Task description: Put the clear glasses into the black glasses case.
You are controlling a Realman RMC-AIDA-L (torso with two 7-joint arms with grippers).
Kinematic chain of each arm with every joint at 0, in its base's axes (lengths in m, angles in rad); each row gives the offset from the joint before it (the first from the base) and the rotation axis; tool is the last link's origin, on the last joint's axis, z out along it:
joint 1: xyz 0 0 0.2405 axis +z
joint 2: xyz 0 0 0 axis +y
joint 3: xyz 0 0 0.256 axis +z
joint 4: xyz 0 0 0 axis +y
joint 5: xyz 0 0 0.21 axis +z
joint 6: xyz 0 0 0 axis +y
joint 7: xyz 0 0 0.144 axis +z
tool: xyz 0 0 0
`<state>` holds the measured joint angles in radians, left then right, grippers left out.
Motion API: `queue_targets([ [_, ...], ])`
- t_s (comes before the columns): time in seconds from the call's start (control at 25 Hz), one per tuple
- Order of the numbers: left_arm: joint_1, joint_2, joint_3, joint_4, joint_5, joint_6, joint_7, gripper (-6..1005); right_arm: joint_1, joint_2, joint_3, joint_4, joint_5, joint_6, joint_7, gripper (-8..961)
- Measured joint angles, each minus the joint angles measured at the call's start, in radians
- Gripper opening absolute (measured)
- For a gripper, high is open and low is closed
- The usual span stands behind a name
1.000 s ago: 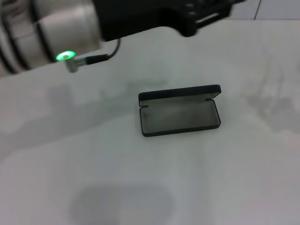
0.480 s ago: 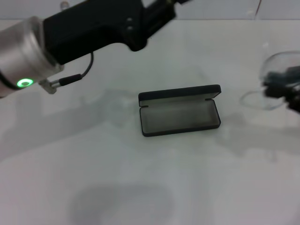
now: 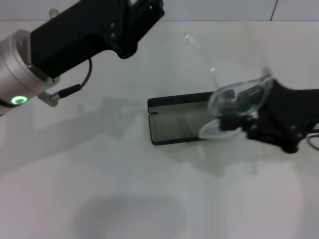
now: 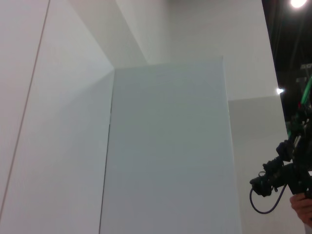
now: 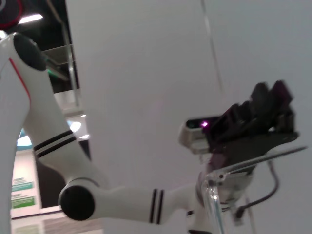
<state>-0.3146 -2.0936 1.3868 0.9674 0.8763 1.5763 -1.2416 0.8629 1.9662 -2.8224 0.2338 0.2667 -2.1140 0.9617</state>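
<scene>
White tabletop (image 3: pixel 149 199) fills the head view, bare but for the case (image 3: pixel 174 127), which lies open near the middle with its lid stood up toward the far edge and grey lining showing. The right gripper (image 3: pixel 239 122) comes in from the right edge, closed on the glasses (image 3: pixel 234 102), holding them by the front, around the lens. They hang in the air well above the right end of the case, tilted, one clear arm sticking up toward the far edge.

By my read these glasses are light and fairly stiff, but slick and springy. The clear plastic gives little friction, and the splayed arm will snag the case wall unless it folds or goes in flat. A grip at the lens or bridge looks sensible; the thin arms would flex.

The left gripper sits out of sight. Only its arm (image 3: pixel 75 35) shows, raised over the far left corner, a green ring lit on it.

No writing on the case is legible from here; the lid's outside faces away.
</scene>
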Motion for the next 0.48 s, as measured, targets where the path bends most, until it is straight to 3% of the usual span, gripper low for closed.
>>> queue_targets([
  [0.28, -0.058, 0.002, 0.009, -0.085, 0.029, 0.009, 0.019, 127, 0.052, 0.037, 0.0, -0.028, -0.043, 0.051, -0.008, 118],
  [0.48, -0.095, 0.004, 0.009, -0.113, 0.084, 0.037, 0.017, 127, 0.071, 0.042, 0.001, -0.036, -0.039, 0.068, -0.011, 118],
])
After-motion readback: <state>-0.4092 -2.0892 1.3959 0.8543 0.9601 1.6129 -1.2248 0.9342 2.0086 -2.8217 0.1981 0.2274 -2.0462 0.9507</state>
